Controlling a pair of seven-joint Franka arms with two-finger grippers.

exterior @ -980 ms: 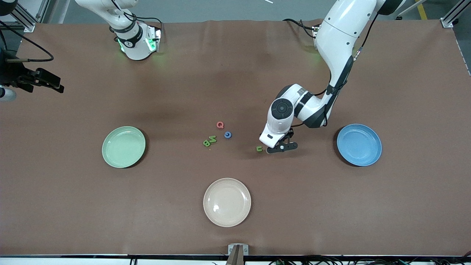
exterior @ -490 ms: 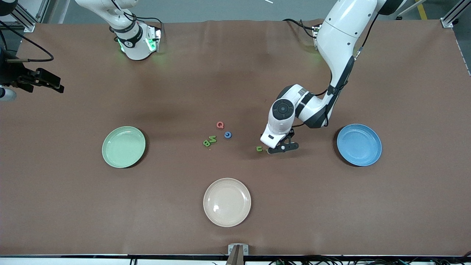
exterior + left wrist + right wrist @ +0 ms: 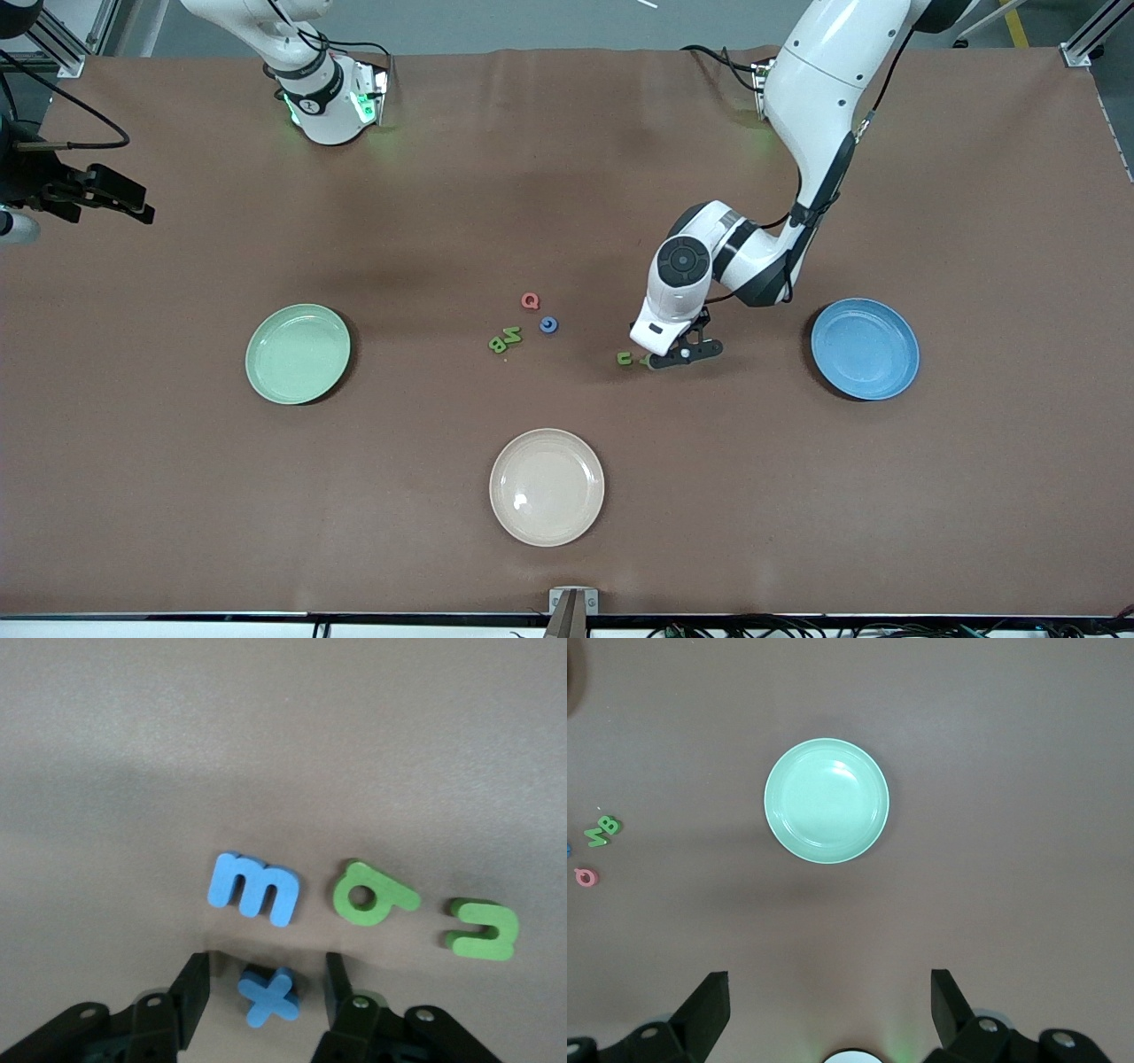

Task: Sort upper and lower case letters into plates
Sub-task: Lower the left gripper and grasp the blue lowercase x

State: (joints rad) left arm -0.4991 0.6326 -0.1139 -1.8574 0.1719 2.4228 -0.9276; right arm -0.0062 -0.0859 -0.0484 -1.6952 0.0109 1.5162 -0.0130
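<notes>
My left gripper (image 3: 266,981) is down at the table, open, with a blue letter x (image 3: 268,995) lying between its fingers (image 3: 190,997) and a gap on each side. Just past the fingertips lie a blue m (image 3: 254,889), a green rounded letter (image 3: 372,897) and a green u (image 3: 483,928). In the front view the left gripper (image 3: 666,358) hides the x, and the green u (image 3: 625,358) shows beside it. The blue plate (image 3: 865,348) lies toward the left arm's end, the pale green plate (image 3: 298,354) toward the right arm's end. My right gripper (image 3: 830,988) waits open, high over the table, off to one side of the green plate (image 3: 827,801).
A red Q (image 3: 530,301), a blue c (image 3: 549,325) and green letters N and B (image 3: 505,339) lie mid-table between the plates. A cream-white plate (image 3: 547,486) sits nearer the front camera. The robot bases stand along the table's edge farthest from the camera.
The left hand has edged slightly toward the blue plate while its fingers drew closer together around the x. The right arm has not moved.
</notes>
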